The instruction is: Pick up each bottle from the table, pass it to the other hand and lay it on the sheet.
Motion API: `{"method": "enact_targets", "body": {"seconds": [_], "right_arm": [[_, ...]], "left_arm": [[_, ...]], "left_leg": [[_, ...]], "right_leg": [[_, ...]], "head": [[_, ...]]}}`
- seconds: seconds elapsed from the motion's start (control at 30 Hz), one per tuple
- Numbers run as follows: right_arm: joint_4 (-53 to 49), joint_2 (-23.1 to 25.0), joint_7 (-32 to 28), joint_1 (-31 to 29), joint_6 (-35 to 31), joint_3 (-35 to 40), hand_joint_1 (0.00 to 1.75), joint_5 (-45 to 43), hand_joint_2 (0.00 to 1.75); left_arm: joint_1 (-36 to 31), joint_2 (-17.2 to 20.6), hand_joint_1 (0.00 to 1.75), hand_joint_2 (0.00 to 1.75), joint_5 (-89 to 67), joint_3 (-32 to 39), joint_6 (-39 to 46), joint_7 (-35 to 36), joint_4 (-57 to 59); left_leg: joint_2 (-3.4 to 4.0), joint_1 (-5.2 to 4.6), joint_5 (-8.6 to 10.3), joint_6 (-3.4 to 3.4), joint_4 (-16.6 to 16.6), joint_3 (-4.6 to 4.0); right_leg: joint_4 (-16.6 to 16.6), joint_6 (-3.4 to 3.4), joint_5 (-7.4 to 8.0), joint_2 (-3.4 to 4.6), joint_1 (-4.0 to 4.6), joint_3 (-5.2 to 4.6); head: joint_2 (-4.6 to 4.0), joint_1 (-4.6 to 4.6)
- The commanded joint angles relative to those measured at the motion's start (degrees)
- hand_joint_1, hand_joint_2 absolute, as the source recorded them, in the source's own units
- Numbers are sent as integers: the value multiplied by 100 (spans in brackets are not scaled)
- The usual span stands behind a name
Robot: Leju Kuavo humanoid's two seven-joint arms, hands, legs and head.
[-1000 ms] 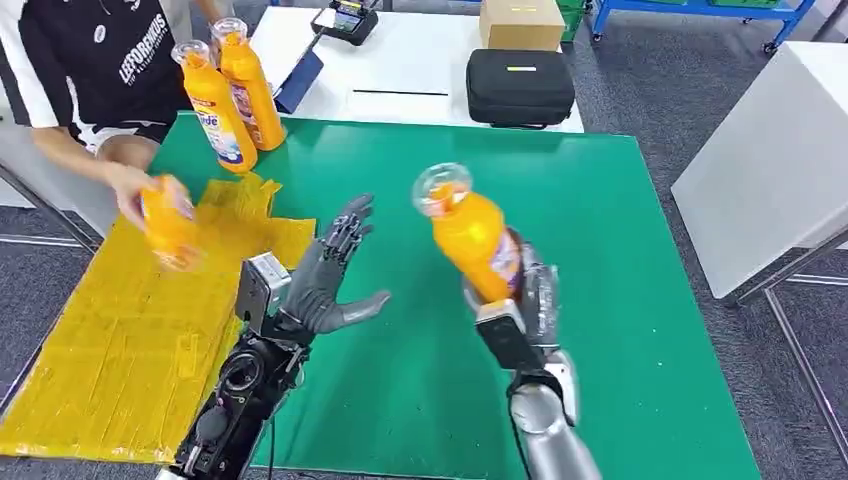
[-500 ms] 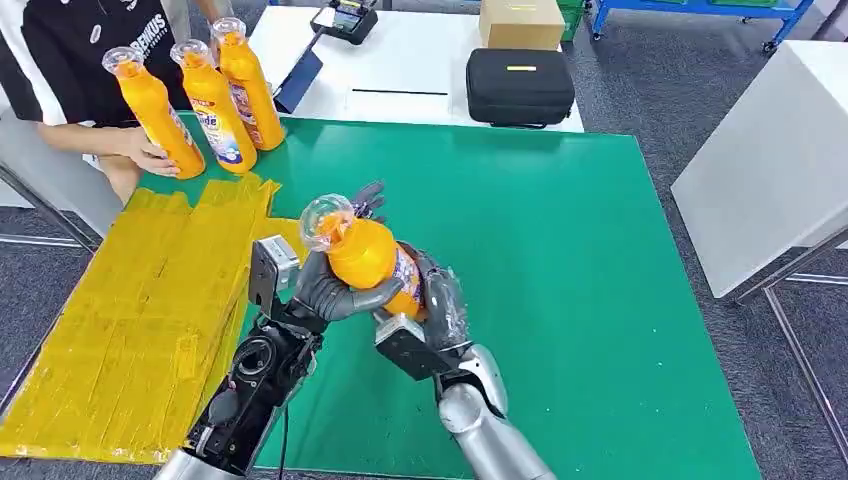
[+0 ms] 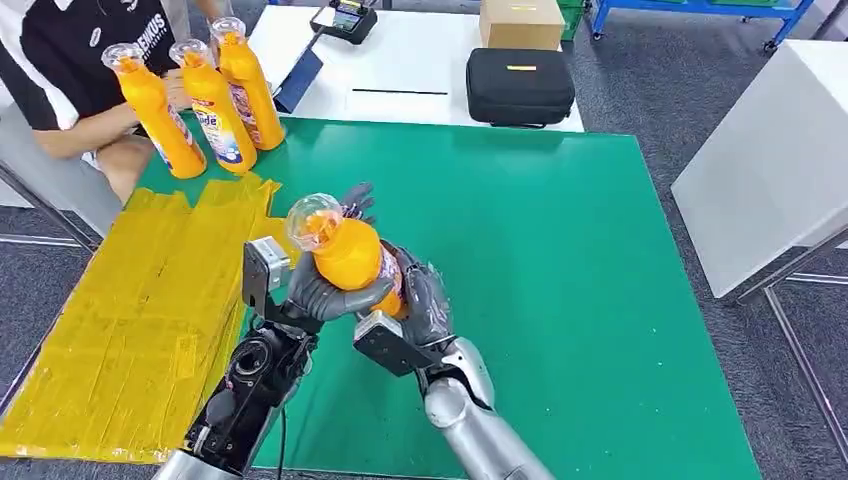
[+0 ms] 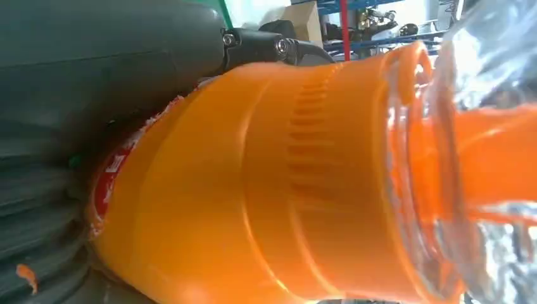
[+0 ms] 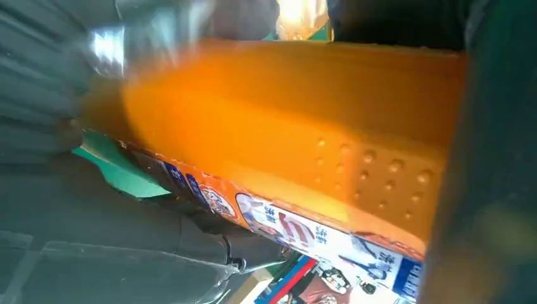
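An orange bottle (image 3: 348,255) with a clear cap is held above the green table (image 3: 560,260), between both hands. My left hand (image 3: 318,290) is open around its upper body, thumb across the front. My right hand (image 3: 418,300) grips its lower, labelled part from the other side. The left wrist view has the bottle (image 4: 304,183) close up against the grey palm. In the right wrist view the label side of the bottle (image 5: 304,158) lies across the fingers. The yellow sheet (image 3: 120,310) lies on the table's left part, bare.
Three more orange bottles (image 3: 205,95) stand upright at the table's far left corner, where a seated person (image 3: 80,60) has a hand near them. Behind the table a white table carries a black case (image 3: 520,85) and a cardboard box (image 3: 520,22).
The right hand carried the bottle left into the left hand, which stayed open; the left hand is about where it was. The person stood a third bottle by the other two and drew the hand back.
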Motion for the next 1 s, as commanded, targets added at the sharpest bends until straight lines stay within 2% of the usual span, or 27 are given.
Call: {"method": "enact_targets", "body": {"seconds": [0.03, 0.13, 0.2, 0.4, 0.47, 0.67, 0.7, 0.73, 0.83, 0.9, 1.0], "right_arm": [[535, 10, -4, -186, -48, 793, 175, -94, 175], [525, -28, 28, -189, -45, 812, 175, -138, 175], [552, -38, 30, -199, -38, 814, 175, -164, 175], [638, -74, -27, -211, -139, 787, 175, -263, 175], [620, -97, -37, -193, -179, 745, 175, -306, 175], [356, -149, -77, -28, -258, 669, 175, -430, 175], [134, -191, -155, 78, -258, 583, 127, -567, 175], [-1, -223, -189, 136, -263, 541, 3, -637, 175], [-888, -425, -169, 473, -228, 340, 0, -919, 175], [-1710, -561, -124, 834, -96, 106, 0, -1212, 175], [-2145, -641, -94, 1035, -47, -29, 0, -1292, 175]], "left_arm": [[-253, -9, 175, 175, 171, 57, 72, -5, 367], [-258, 2, 175, 175, 318, 207, 131, -44, 356], [-226, 15, 175, 175, 395, 276, 188, -70, 341], [-139, -3, 175, 175, 490, 374, 356, -130, 246], [-140, -20, 175, 175, 531, 414, 372, -146, 228], [-39, -34, 175, 175, 908, 617, 192, -369, 53], [3, -23, 175, 175, 970, 678, 219, -425, -38], [30, -15, 175, 175, 977, 704, 247, -452, -102], [201, 23, 175, 175, 662, 811, 609, -743, -509], [312, 45, 175, 175, 185, 911, 1194, -851, -765], [371, 91, 175, 175, -13, 1001, 1448, -883, -823]], "left_leg": [[6, 3, -8, -9, -2, 21], [9, 4, -19, -16, 0, 41], [4, 4, -7, -9, -2, 17], [4, 4, -16, -15, -2, 36], [0, 4, -6, -9, -2, 16], [1, 4, -11, -11, -3, 27], [0, 3, -7, -9, -3, 18], [1, 4, -14, -12, -2, 33], [-9, 4, -19, -15, 2, 37], [-5, 2, -12, -11, 0, 22], [-3, 1, -19, -12, 2, 31]], "right_leg": [[-3, -8, -7, -1, 4, 20], [0, -15, -17, -3, 6, 40], [-4, -9, -6, -2, 5, 18], [-1, -14, -15, -7, 6, 35], [-4, -8, -6, -7, 5, 16], [-4, -11, -11, -8, 5, 27], [-5, -9, -7, -7, 4, 19], [-3, -13, -15, -10, 5, 34], [2, -15, -23, -21, 7, 38], [-1, -11, -15, -14, 4, 22], [2, -12, -21, -14, 3, 31]], "head": [[0, 0], [0, 0], [0, 0], [0, 0], [0, 0], [0, 0], [0, 2], [0, 0], [0, 0], [0, 0], [0, 0]]}}
